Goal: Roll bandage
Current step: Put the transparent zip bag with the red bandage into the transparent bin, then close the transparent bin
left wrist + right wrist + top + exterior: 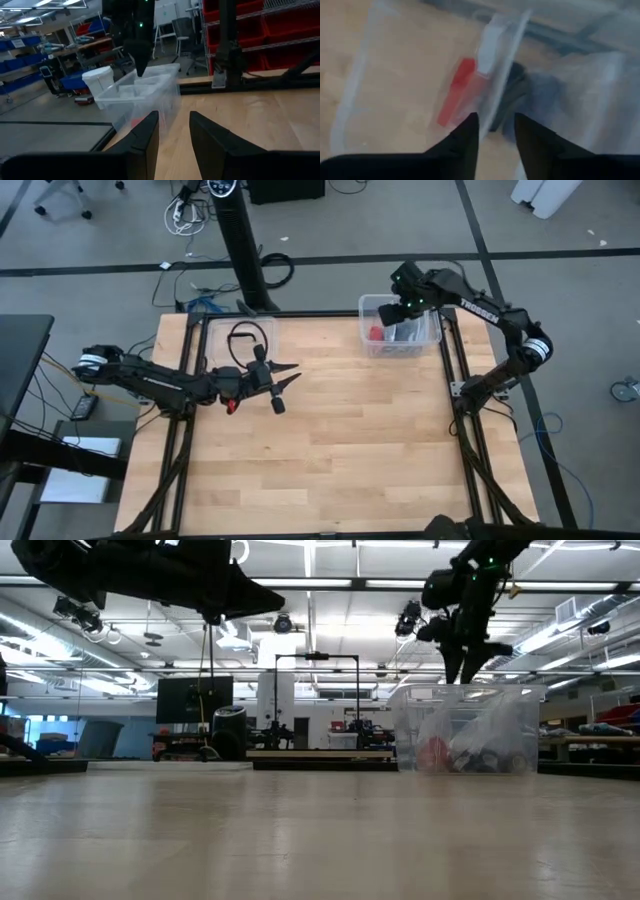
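Note:
The red bandage [375,333] lies inside a clear plastic bin [430,340] at the table's far right, beside a clear crinkly bag [580,95]. It also shows in the right wrist view [457,92] and, low in the bin, in the low view [435,753]. My right gripper [495,131] hangs open above the bin, pointing down into it, and touches nothing; the low view shows it over the bin's rim [462,660]. My left gripper [283,385] is open and empty above the table's left half, pointing toward the bin [145,92].
A black cord loop [247,336] on my left arm hangs over a clear tray at the table's far left. A dark stand post [243,250] rises behind the far edge. The bare wooden tabletop [350,450] spreads across the middle and near side.

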`<action>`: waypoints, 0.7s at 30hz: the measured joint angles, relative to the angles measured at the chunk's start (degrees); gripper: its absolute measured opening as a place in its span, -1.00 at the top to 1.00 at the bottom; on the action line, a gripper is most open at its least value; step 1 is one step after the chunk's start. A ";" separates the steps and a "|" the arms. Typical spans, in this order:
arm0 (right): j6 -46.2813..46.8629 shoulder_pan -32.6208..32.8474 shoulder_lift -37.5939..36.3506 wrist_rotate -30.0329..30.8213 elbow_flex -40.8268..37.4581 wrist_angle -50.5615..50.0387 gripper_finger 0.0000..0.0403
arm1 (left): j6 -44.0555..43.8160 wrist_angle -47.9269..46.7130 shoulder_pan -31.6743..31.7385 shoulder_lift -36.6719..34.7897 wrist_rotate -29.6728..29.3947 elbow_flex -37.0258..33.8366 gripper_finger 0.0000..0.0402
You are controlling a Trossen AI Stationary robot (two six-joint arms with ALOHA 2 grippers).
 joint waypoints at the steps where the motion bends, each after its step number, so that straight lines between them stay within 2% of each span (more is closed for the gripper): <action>1: -0.32 -0.13 -0.34 0.01 1.01 -0.86 0.31 | -0.01 -0.36 0.00 -0.70 0.10 0.00 0.44; 4: -3.74 0.41 -1.43 -0.46 3.42 -1.16 0.16 | -0.40 -2.12 0.00 -2.52 1.44 0.02 0.44; 7: -12.13 4.23 -2.13 -2.24 3.64 -0.24 0.15 | -1.21 -5.77 -0.02 -4.27 3.59 0.02 0.44; 9: -15.97 7.68 -1.39 -1.99 3.62 -0.25 0.29 | -1.25 -9.15 -0.34 -5.93 3.87 0.01 0.46; 14: -20.79 14.45 2.18 -1.50 3.62 4.99 0.91 | -1.29 -13.98 -1.85 -9.33 3.89 0.02 0.58; 17: -21.03 16.94 4.81 -3.00 3.62 10.03 0.93 | -1.27 -15.60 -2.63 -10.57 3.89 0.00 0.65; 21: -19.90 16.88 7.87 -2.20 3.80 8.30 0.99 | -1.29 -18.16 -3.43 -12.30 3.85 0.00 0.70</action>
